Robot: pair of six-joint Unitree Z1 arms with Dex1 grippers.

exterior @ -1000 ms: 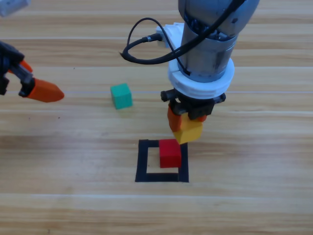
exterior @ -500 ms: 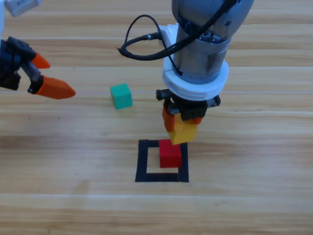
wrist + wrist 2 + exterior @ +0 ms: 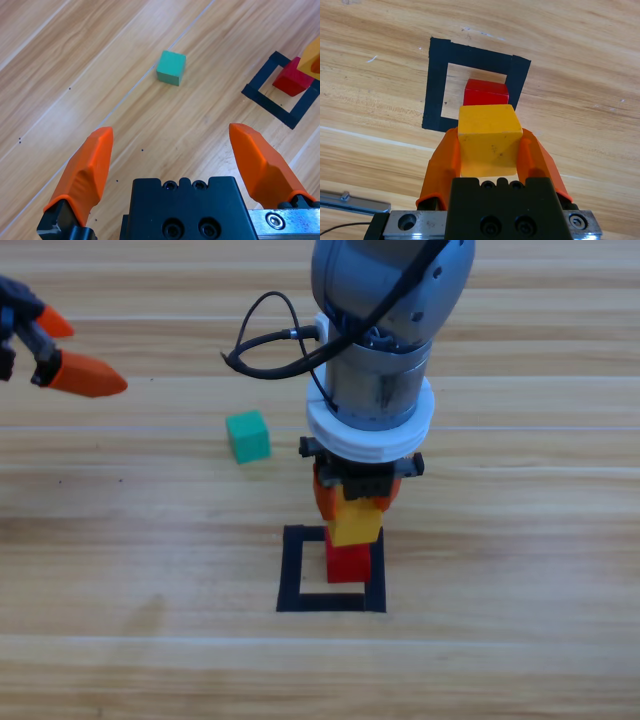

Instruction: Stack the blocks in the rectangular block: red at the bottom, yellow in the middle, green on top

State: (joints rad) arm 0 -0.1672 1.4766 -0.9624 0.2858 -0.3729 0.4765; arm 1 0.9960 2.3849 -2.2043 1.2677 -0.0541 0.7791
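We see the wooden worktop (image 3: 520, 640) filling the high view, its planks running left to right. On it, near the middle, lies the black tape rectangle (image 3: 290, 570), flat and hollow, with bare wood showing in its left part.

The right arm comes down from the top edge over that outline. Its right claw (image 3: 352, 508) pinches the yellow cube (image 3: 355, 521) between both orange jaws; in the right wrist view the jaws press against the cube's two sides (image 3: 486, 140). The yellow cube sits directly over the red cube (image 3: 348, 562), overlapping its upper face from the high view; we cannot tell whether the two touch. The red cube stands inside the rectangle, in its right half, close to the right strip of tape.

The left claw (image 3: 68, 348) hangs at the upper left edge, well apart from the outline, with its jaws spread wide and nothing between them, as the left wrist view (image 3: 172, 160) shows.

The teal-green cube (image 3: 248, 436) rests alone on the worktop, up and to the left of the rectangle, between the two claws and touching neither.
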